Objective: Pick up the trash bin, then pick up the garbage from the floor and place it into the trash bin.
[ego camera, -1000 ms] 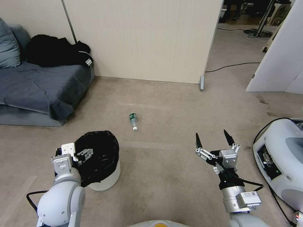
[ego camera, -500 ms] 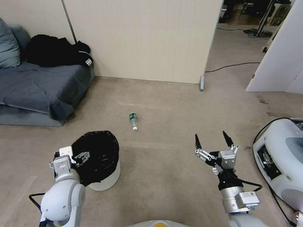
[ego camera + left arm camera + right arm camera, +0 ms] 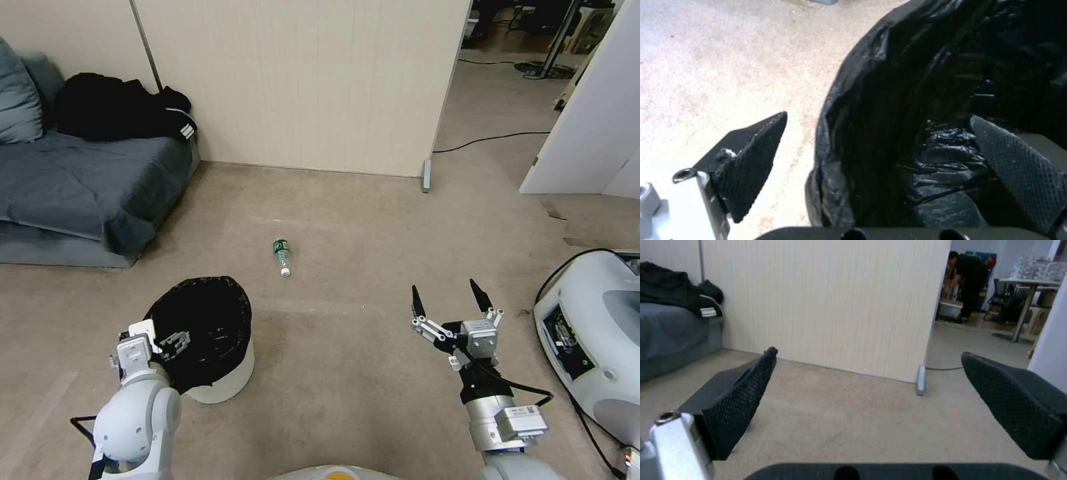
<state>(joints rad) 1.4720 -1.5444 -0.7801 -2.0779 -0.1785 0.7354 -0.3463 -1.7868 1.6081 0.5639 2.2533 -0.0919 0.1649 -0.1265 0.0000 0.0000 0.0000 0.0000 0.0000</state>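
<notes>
Head view: left gripper [image 3: 159, 339], spread astride the trash bin [image 3: 213, 347] rim, has moved down; right gripper [image 3: 448, 303] wide.

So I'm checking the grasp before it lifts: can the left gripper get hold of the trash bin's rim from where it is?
Probably yes. The left gripper is open astride the trash bin rim, one finger outside and one inside the black bag.

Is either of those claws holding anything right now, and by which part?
Nothing yet. The left gripper is open, straddling the trash bin rim, one finger inside, one outside. The right gripper is open over bare floor.
</notes>
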